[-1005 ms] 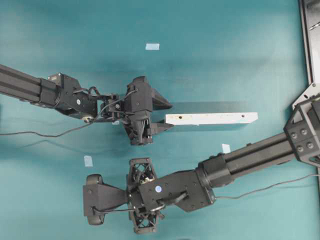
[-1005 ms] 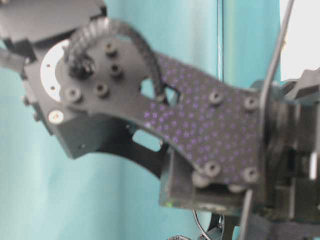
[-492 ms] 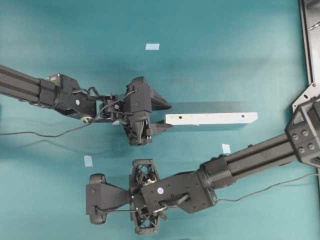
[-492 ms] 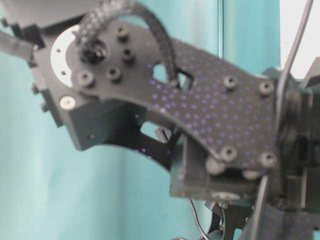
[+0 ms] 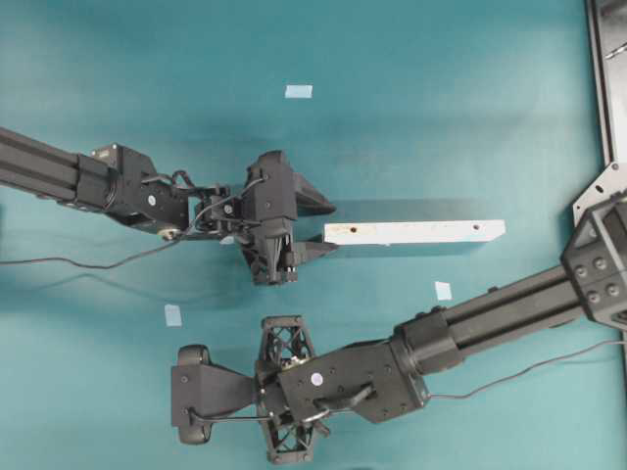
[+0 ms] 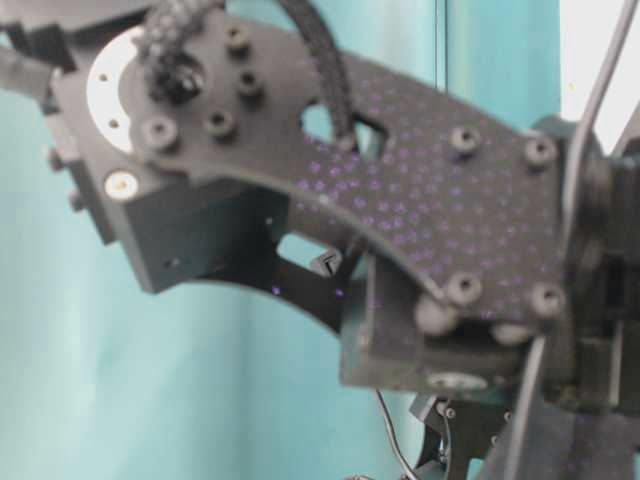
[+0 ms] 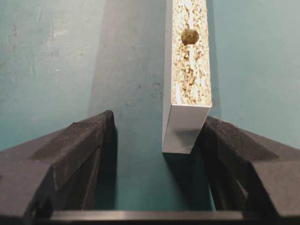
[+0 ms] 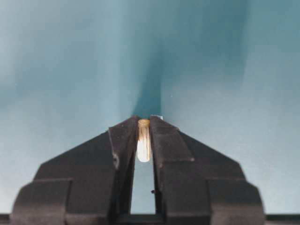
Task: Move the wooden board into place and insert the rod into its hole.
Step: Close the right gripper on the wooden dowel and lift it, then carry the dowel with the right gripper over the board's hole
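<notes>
The wooden board (image 5: 413,232) lies flat across the middle of the teal table, long and pale, with a small dark hole near each end. In the left wrist view its speckled face (image 7: 190,70) shows a hole (image 7: 189,36). My left gripper (image 5: 336,227) (image 7: 159,117) is open around the board's left end. That end sits close against the right finger (image 7: 234,150), with a wide gap to the other finger. My right gripper (image 8: 144,123) is shut on the rod (image 8: 143,140), a short beige dowel held between the fingertips above bare table. Seen from overhead, the right gripper (image 5: 285,394) points down and hides the rod.
Pale-blue tape squares lie on the table at the back (image 5: 299,91), front left (image 5: 173,314) and right of centre (image 5: 443,290). A black frame (image 5: 602,78) runs along the right edge. The right arm's wrist (image 6: 400,230) fills the table-level view.
The right gripper has shut, and its wrist has shifted slightly toward the front of the table. The left arm and the board have not moved.
</notes>
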You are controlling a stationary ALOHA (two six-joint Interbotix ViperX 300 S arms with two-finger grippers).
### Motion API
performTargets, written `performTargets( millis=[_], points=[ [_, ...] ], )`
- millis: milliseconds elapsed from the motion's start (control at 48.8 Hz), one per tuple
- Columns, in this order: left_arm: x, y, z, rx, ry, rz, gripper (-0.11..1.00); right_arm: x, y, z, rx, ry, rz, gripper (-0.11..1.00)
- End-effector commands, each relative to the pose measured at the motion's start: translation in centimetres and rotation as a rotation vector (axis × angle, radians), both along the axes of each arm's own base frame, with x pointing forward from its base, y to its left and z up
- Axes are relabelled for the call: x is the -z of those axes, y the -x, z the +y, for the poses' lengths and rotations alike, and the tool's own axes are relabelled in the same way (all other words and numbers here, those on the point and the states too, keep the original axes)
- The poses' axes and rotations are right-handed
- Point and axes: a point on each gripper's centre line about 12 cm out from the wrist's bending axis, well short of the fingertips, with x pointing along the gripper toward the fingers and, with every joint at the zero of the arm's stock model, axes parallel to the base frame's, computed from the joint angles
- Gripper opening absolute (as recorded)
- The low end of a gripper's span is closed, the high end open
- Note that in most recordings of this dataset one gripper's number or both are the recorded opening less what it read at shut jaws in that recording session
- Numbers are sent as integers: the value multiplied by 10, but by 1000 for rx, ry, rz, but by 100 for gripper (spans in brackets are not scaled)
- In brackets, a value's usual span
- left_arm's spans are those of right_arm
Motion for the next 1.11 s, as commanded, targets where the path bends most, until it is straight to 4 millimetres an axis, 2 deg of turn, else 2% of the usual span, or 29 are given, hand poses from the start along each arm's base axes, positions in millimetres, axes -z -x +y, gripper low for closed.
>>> performTargets(
  millis=[0, 185, 349, 554, 779, 1087],
  points=[
    [-8, 1, -6, 14, -2, -12, 73, -23, -1, -3, -1, -6, -39, 9],
    [-8, 1, -5, 13, -2, -12, 72, -47, -3, -12, -35, 65, -106, 9],
    [-8, 0, -6, 16, -3, -14, 72, -91, -5, -28, -61, 147, -225, 9],
    [-12, 0, -6, 16, -3, -21, 72, -129, -1, -43, -31, 137, -299, 9],
    [-11, 0, -6, 16, -3, -20, 72, -147, 12, -61, -10, 119, -357, 9],
    [-12, -1, -7, 19, -3, -23, 72, -168, 34, -83, 0, 53, -546, 9]
  ],
)
